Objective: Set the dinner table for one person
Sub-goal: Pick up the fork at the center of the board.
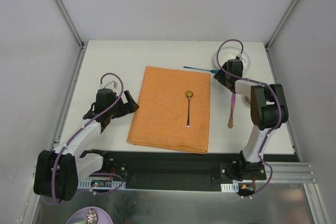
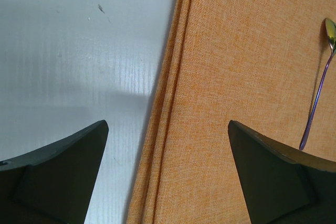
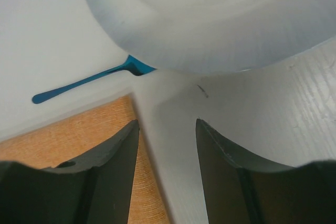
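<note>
White dinner table [image 1: 115, 56] lies under left pincer [image 2: 168, 129], wide, and right pincer [image 3: 167, 124], narrower (seemingly empty).

Orange cloth [image 1: 170, 108]: folded, lying flat.
Spoon [image 1: 188, 109]: on the cloth, bowl at the far end.
Blue utensil [image 3: 79, 83]: head under white plate [image 3: 210, 19] rim.
Purple utensil [image 1: 231, 111]: just right of the cloth.

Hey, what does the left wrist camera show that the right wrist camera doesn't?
Only the left wrist view shows the spoon, lying on the orange cloth. Only the right wrist view shows the white plate and a blue utensil whose end meets the plate's rim. Both show the cloth, the white table, and an open, empty gripper: the left gripper in one, the right gripper in the other.
</note>
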